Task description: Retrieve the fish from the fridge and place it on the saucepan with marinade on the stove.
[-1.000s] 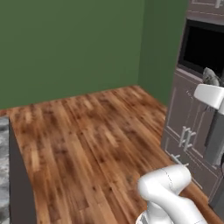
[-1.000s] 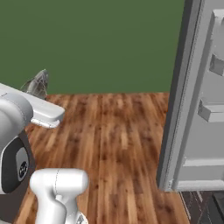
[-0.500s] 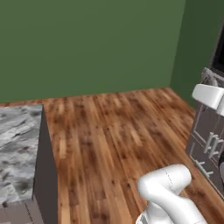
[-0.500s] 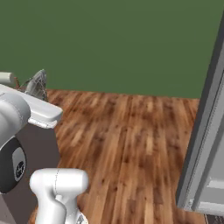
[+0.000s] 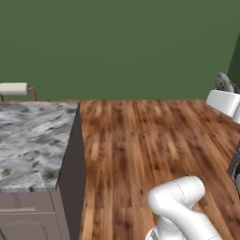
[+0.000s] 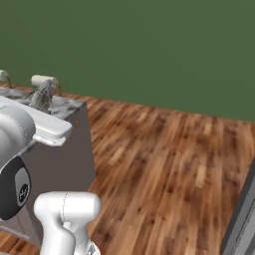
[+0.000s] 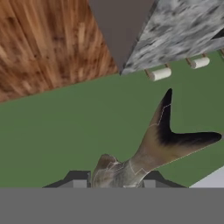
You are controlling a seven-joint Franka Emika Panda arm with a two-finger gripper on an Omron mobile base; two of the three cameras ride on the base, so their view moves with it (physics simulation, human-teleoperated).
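Gripper (image 7: pixel 114 183): jaws partly closed around the fish (image 7: pixel 153 144), clamped at its body between the two dark finger tips; forked tail projects beyond them, seen against the green wall (image 7: pixel 65 131). In the left base view the fish (image 5: pixel 225 82) shows at the right edge above the white hand, carried in the air over the wooden floor (image 5: pixel 140 140). Grey marbled counter (image 5: pixel 33 140) stands at left, well apart.

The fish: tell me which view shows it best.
The hand view: the fish rises between the gripper tips, forked tail plain. The left base view catches a grey bit at the right edge; the right base view, a small grey shape.
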